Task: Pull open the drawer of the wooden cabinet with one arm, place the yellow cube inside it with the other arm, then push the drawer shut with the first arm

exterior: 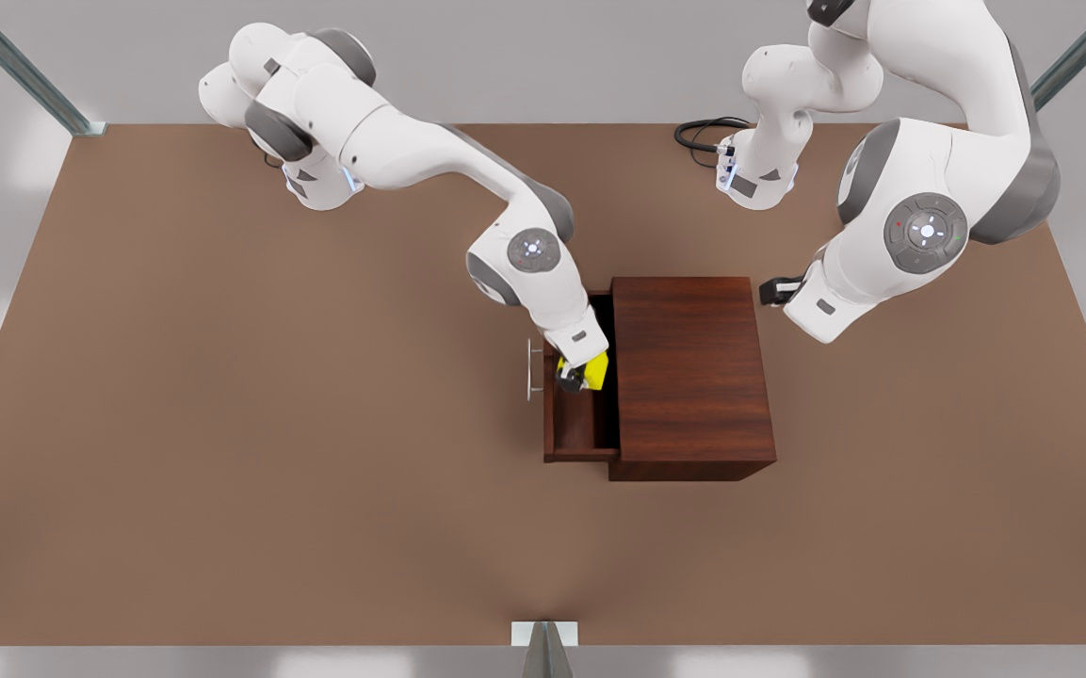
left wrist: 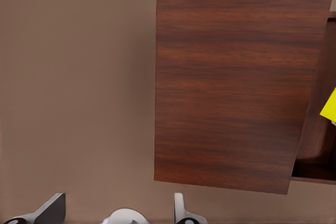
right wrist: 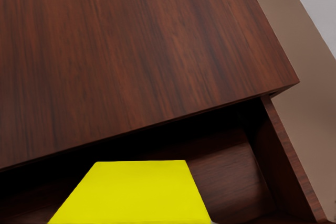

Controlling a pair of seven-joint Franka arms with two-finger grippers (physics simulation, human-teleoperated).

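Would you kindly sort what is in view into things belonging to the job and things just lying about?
Job: drawer, pulled open; wooden cabinet; yellow cube, held over the drawer by right gripper; left gripper, waiting, open.
Lying about: black cable; brown table.

The yellow cube (right wrist: 139, 192) is held above the open drawer (right wrist: 286, 161).

Dark reddish-brown wooden cabinet (exterior: 691, 372) on the tabletop, its drawer (exterior: 573, 435) pulled open, small bright yellow cube (exterior: 594, 371) over the open drawer.
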